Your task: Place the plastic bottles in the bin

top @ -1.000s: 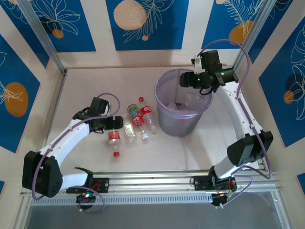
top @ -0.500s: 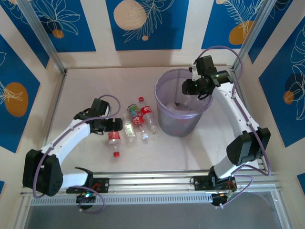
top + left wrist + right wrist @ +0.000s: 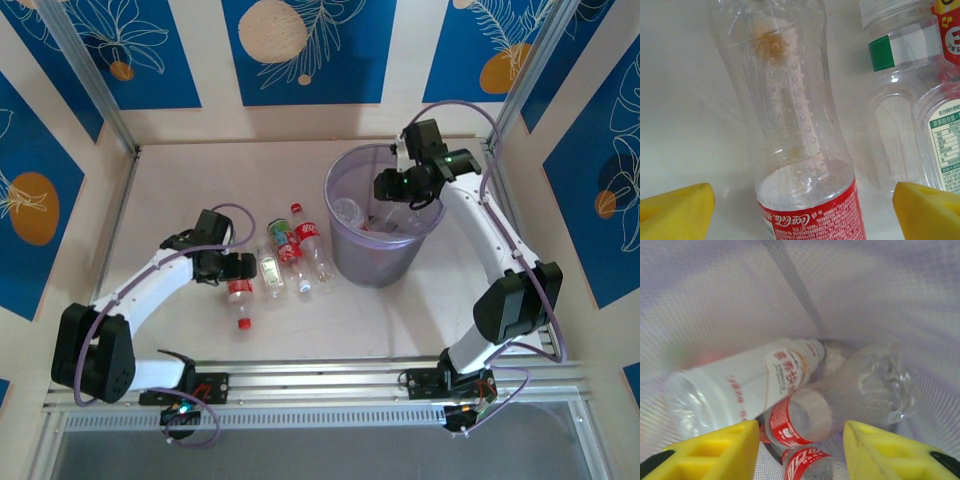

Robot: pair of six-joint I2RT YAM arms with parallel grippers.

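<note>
A pale table (image 3: 420, 300) sits inside a booth of blue floral wall panels (image 3: 300, 50). On the table's right half stands the bin (image 3: 372, 262), a round, translucent pale-purple bucket, upright and much taller than the bottles near it.

The right arm (image 3: 490, 240) rises from the near edge and bends over the bin's rim, so the right gripper (image 3: 397, 190) points down into the bin's mouth. The right wrist view shows its yellow fingers (image 3: 715, 450) parted, with nothing between them. Below them, on the bin's floor, lie a white-labelled bottle (image 3: 750, 385), a clear crumpled bottle (image 3: 875, 385) and a red-labelled bottle (image 3: 790, 425), all on their sides and touching one another.

The left arm (image 3: 140, 290) reaches across the table's left half. The left gripper (image 3: 240, 265) hangs low over a row of bottles lying just left of the bin. In the left wrist view its yellow fingertips (image 3: 677, 210) stand wide apart on either side of a Coca-Cola bottle (image 3: 800, 150), with a gap on each side and no contact.

The Coca-Cola bottle lies flat on the table. Just beside it lies a green-labelled bottle (image 3: 910, 100). In the top view, two more red-labelled bottles (image 3: 290, 250) lie between that one and the bin.

A red cap (image 3: 243, 324) sits on the Coca-Cola bottle's neck, at its near end.
</note>
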